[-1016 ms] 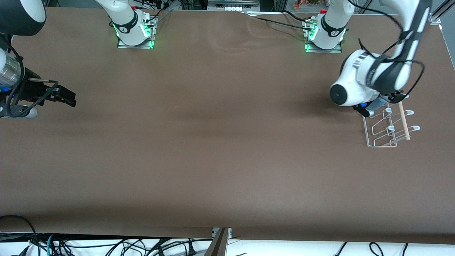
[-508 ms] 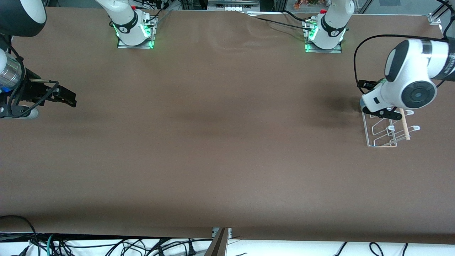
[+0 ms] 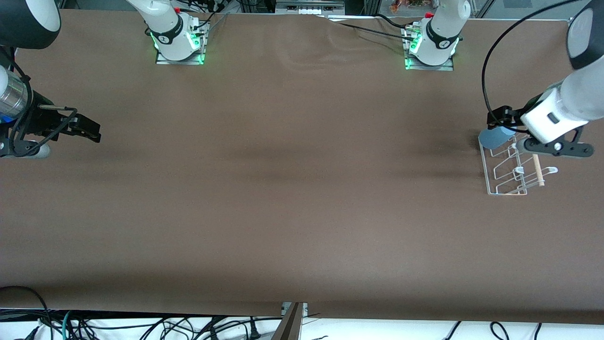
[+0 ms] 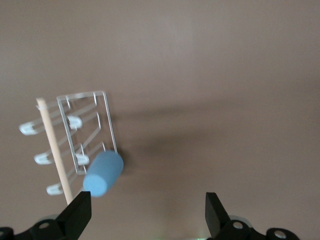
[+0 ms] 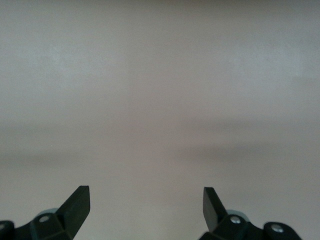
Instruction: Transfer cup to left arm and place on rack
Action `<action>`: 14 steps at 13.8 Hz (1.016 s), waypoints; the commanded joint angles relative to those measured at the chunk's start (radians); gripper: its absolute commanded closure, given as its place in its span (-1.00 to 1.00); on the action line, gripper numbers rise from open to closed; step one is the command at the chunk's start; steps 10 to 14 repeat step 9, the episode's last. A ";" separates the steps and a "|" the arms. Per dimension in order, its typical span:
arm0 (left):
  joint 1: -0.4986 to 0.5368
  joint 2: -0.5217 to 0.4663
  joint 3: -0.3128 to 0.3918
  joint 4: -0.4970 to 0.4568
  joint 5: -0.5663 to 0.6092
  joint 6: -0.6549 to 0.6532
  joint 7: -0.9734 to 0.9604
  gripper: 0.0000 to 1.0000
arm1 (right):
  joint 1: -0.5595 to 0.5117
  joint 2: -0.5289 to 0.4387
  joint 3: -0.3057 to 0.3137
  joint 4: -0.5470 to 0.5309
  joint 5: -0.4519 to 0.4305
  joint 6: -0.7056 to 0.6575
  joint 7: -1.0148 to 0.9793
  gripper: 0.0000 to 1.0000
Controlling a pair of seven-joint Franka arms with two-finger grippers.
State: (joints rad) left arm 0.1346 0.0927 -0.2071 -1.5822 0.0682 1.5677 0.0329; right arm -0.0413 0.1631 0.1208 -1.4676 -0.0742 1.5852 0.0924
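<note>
On the rack [image 4: 85,127], the cup [image 4: 103,173] sits below the spread left pincer [image 4: 148,220].

The brown table [image 3: 292,189] lies bare across its middle, a wide lane for any gripper. The only cluster stands at about three o'clock in the front view, at the left arm's end: the rack [image 3: 512,167] with upright prongs and a wooden dowel [image 3: 537,170], the cup [image 3: 495,137] tilted on its end farther from the front camera. The left gripper [image 4: 145,215], fingers spread and empty, hangs over the rack. At nine o'clock the right gripper [image 3: 87,128], also open, waits.
</note>
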 commanded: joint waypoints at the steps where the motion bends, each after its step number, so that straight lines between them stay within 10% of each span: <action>1: -0.151 -0.047 0.181 -0.062 -0.073 0.128 -0.005 -1.00 | -0.014 -0.010 0.007 -0.013 0.002 0.010 -0.022 -1.00; 5: -0.173 -0.136 0.190 -0.212 -0.071 0.201 -0.018 -1.00 | -0.014 -0.010 0.007 -0.013 0.002 0.010 -0.023 -1.00; 14: -0.165 -0.134 0.190 -0.210 -0.073 0.199 -0.014 -1.00 | -0.014 -0.010 0.007 -0.013 0.002 0.010 -0.022 -1.00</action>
